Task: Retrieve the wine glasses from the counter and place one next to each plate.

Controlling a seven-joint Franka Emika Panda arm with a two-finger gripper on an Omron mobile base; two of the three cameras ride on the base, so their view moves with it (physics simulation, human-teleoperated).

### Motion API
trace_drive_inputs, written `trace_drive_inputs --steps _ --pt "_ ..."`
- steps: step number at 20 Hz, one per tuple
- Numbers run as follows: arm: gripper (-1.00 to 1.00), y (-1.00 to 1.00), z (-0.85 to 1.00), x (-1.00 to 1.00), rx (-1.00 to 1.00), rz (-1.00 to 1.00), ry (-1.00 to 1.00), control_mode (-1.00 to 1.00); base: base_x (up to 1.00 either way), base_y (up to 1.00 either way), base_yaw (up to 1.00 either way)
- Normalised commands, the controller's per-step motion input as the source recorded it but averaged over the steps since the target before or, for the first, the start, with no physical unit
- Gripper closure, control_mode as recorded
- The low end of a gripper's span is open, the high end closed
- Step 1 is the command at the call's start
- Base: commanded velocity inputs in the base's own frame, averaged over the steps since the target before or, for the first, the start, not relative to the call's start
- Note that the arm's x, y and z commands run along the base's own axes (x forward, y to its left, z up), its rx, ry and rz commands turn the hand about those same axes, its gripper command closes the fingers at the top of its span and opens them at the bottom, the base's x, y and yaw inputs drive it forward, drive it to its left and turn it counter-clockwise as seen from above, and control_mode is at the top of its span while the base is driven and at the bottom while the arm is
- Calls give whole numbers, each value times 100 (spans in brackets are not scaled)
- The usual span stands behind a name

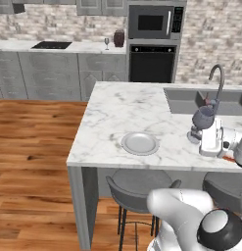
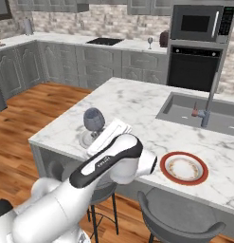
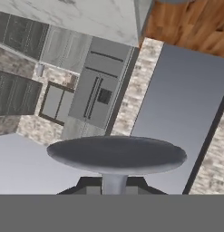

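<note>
One grey-tinted stemmed wine glass, claw-held

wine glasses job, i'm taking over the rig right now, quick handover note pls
Tool: shut on the stem of one wine glass, held over the island, between the two plates.
Second wine glass: on the back counter, beside a dark jar.
Grey plate and red-rimmed plate: on the island's near edge; no glass set down by either.
Done: first glass fetched.
Left: place it beside a plate, then fetch and place the second.
</note>
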Motion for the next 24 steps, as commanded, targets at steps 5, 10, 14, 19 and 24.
trace_drive_inputs --steps 5,10,14,19,24 --pt "100 0 -7 57 0 0 5 -100 0 0 0" --pt "100 0 -24 45 -2 0 16 -100 0 0 0" --pt "100 0 -33 37 -2 0 9 -100 0 0 0" --pt "100 0 -30 27 -2 1 4 -100 0 0 0" --pt "100 0 -25 28 -7 1 0 -100 0 0 0"
